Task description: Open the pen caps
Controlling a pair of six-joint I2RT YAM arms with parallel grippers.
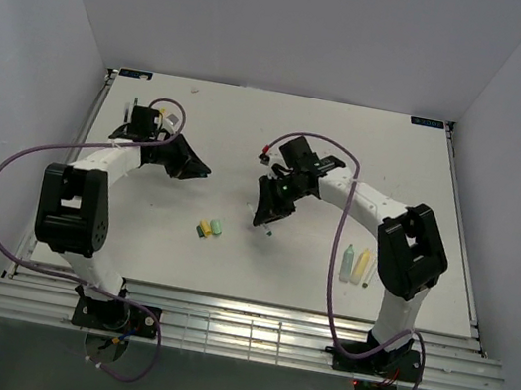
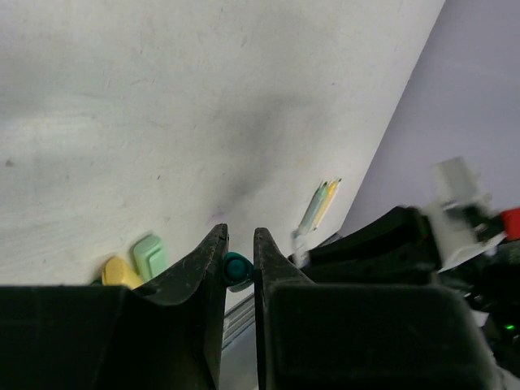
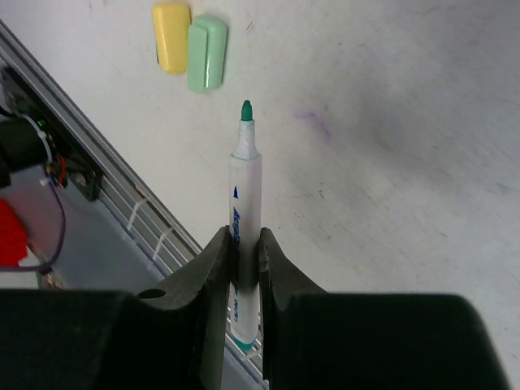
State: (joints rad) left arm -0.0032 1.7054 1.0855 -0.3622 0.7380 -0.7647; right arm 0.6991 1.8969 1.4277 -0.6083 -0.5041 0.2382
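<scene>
My right gripper [image 3: 242,236] is shut on a white pen [image 3: 245,175] with an uncapped teal tip, held above the table and pointing at the caps; it also shows in the top view [image 1: 264,220]. My left gripper [image 2: 240,237] is shut on a small teal cap [image 2: 236,269] and is off to the left of the right gripper in the top view [image 1: 195,165]. A yellow cap [image 3: 171,36] and a light-green cap [image 3: 206,52] lie side by side on the table [image 1: 204,231], [image 1: 217,227].
A pale-green barrel [image 1: 347,262], a yellow barrel [image 1: 361,265] and a thin stick lie on the white table by the right arm's base. A slatted metal rail [image 1: 237,327] runs along the near edge. Walls close in the left, right and back.
</scene>
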